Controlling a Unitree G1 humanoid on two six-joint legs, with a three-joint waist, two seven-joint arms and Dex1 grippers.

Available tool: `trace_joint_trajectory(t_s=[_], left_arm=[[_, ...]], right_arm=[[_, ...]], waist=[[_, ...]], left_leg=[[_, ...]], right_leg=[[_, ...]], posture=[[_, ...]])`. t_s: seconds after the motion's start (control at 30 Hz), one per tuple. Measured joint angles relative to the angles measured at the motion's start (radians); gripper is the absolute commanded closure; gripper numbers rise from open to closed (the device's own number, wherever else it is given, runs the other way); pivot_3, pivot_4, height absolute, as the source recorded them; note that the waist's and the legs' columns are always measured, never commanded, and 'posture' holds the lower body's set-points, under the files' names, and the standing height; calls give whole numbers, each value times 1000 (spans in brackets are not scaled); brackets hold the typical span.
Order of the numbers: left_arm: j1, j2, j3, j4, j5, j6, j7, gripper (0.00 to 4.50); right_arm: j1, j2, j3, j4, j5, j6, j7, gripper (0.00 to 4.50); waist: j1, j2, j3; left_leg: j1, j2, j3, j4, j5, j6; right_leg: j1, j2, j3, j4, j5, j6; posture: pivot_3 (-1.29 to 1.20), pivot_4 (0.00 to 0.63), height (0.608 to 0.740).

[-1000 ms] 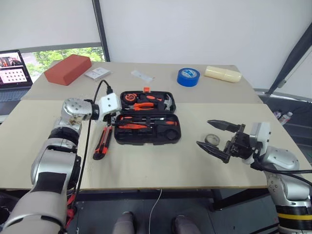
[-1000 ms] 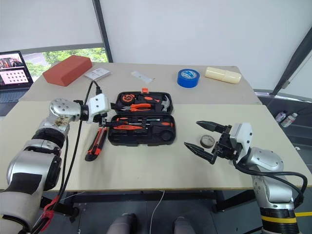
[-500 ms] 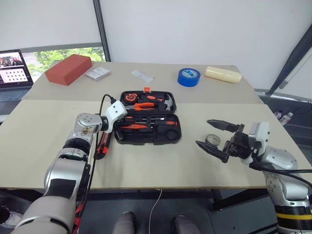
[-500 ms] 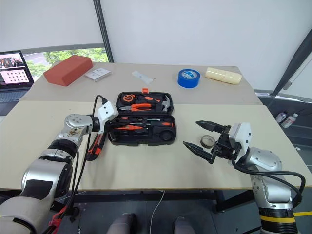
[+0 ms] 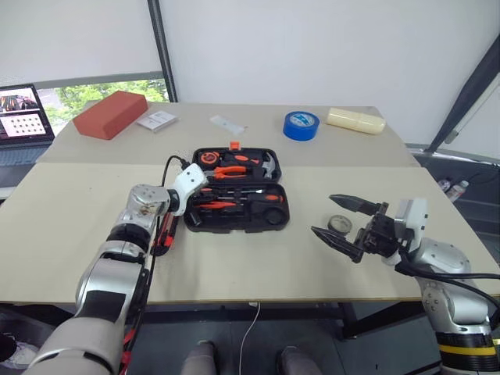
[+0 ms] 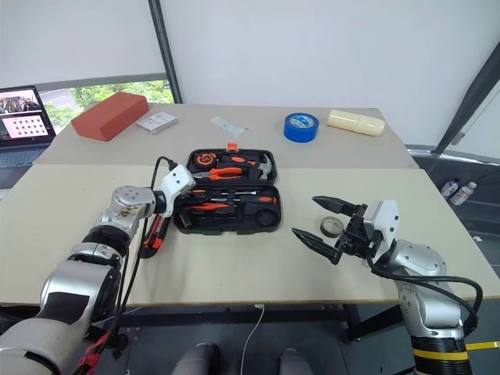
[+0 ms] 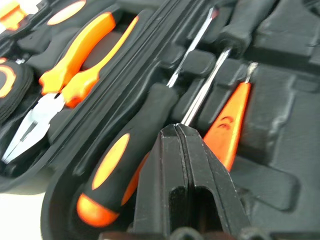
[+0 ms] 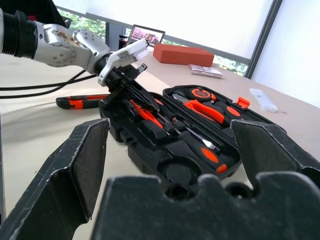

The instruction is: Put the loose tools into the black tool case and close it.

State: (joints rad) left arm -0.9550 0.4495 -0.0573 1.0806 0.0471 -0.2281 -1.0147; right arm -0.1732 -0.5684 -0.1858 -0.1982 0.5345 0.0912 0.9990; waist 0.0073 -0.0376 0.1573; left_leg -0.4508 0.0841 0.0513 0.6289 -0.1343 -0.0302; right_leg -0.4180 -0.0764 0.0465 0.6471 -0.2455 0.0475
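A: Item, black tool case [image 5: 237, 197]: found open on the worktop [image 5: 258, 266], lid laid flat; two orange-and-black screwdrivers [image 7: 125, 165] and a red tester screwdriver [image 7: 227, 127] were seen in the near half, pliers [image 7: 65, 85] in the lid.

B: Left hand [image 7: 178, 132]?

A: Recorded with fingers pressed together, nothing gripped, tips lowered over the case's left end among the screwdriver slots.

B: Right hand [image 5: 344, 221]?

A: Held spread wide and empty above the worktop, the small black tape roll [image 5: 340, 224] lying just behind it.

B: Outstanding stock?

A: The utility knife [image 8: 80, 102] was noted on the worktop left of the case. The seating step was judged under way; next, the knife and roll would need to be gripped and placed, then the lid folded shut.
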Motion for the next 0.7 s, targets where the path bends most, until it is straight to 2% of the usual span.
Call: trace_joint_trajectory(t_s=[0.07,0.13,0.17,0.23,0.37,0.4,0.47,0.57,0.7], left_arm=[[79,10,69,-77,-88,-27,-44,3533],[165,37,153,-197,-202,-13,-96,2766],[238,68,203,-320,-269,27,-111,2470],[317,117,263,-443,-334,84,-114,1549],[638,205,412,-756,-434,248,-38,277],[730,217,446,-808,-441,277,-15,93],[878,221,505,-882,-446,320,24,93],[1160,212,667,-1004,-483,404,93,93],[1339,180,819,-1138,-546,501,168,93]], right_arm=[[-1,0,0,0,0,0,0,0],[-2,0,-4,5,-1,-9,0,0],[-5,1,-2,12,-3,-25,5,0],[1,-3,-5,18,-4,-41,20,0],[17,-7,3,53,-15,-85,67,0],[23,-9,4,65,-14,-86,80,0],[26,-12,6,81,-5,-86,105,0],[25,-21,-3,102,9,-91,145,0],[26,-27,-4,113,17,-105,184,0]], waist=[[-7,0,0],[-13,0,0],[-17,0,0],[-22,0,0],[-27,1,0],[-26,0,0],[-20,0,0],[-21,-2,0],[-8,-2,0]], left_leg=[[-1,0,0,-1,0,0],[-3,1,0,-1,0,0],[-3,1,0,-1,0,0],[-2,1,0,-2,0,0],[1,1,1,-3,0,0],[1,1,1,-3,0,0],[2,2,1,-3,0,0],[5,3,3,-3,-3,-4],[7,3,3,-3,-7,-11]], right_leg=[[-2,0,0,0,1,-2],[-3,0,0,1,1,-2],[-3,0,0,0,1,-2],[-3,0,0,0,1,-2],[-1,-1,1,0,1,-3],[-1,-1,1,0,0,-3],[-1,-1,0,0,-1,-4],[0,-2,-1,0,-6,-11],[-2,-5,-4,-1,-8,-9]], posture=[[0,150,740],[0,150,740],[0,150,740],[0,150,740],[0,150,740],[0,150,740],[0,150,740],[0,150,740],[0,150,740]])
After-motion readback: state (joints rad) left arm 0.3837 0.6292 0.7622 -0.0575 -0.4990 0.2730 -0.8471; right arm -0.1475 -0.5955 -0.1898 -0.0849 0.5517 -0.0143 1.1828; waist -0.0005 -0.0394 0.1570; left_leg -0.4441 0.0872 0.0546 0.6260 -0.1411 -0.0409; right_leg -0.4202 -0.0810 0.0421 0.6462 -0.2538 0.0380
